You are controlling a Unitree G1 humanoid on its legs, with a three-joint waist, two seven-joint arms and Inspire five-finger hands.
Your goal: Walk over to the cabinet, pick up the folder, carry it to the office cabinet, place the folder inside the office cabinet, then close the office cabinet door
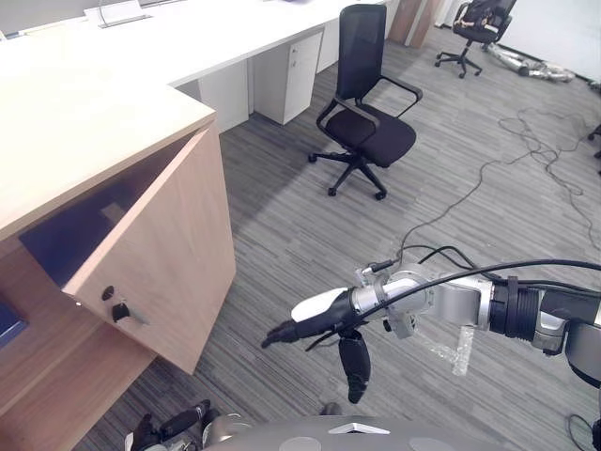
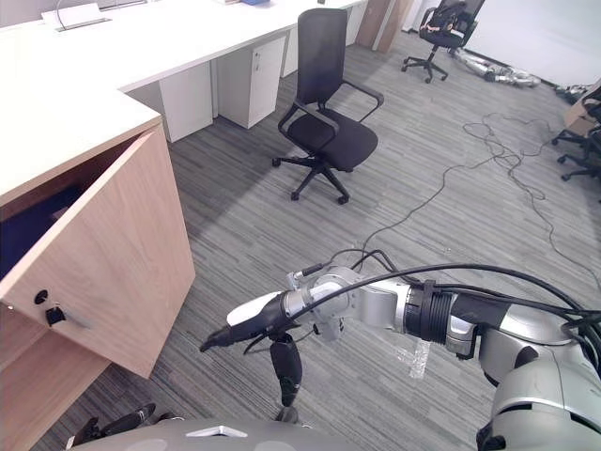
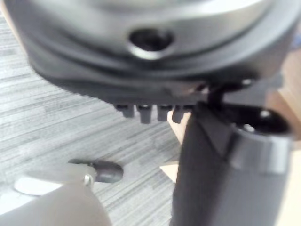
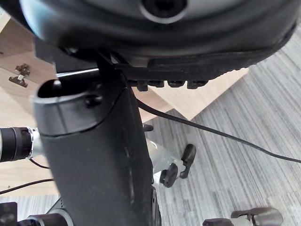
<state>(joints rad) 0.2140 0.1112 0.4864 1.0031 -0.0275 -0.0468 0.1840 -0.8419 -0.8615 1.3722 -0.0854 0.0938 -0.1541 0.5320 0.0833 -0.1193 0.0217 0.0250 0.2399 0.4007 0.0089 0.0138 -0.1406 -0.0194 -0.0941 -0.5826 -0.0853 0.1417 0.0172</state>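
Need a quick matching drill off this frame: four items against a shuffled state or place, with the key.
1. office cabinet door
2. right hand
3. office chair
4. key

A. sticks out of the door's outer face
B. swung open
C. fingers straight, holding nothing, above the carpet
D. stands beside the white desk

Pairs: 1-B, 2-C, 3-D, 4-A

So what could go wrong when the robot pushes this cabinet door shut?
The right hand is open and apart from the cabinet door; its fingers could snag the key sticking out of that door. A dark blue shape, perhaps the folder, shows inside the opening; if it protrudes, the door may not close.
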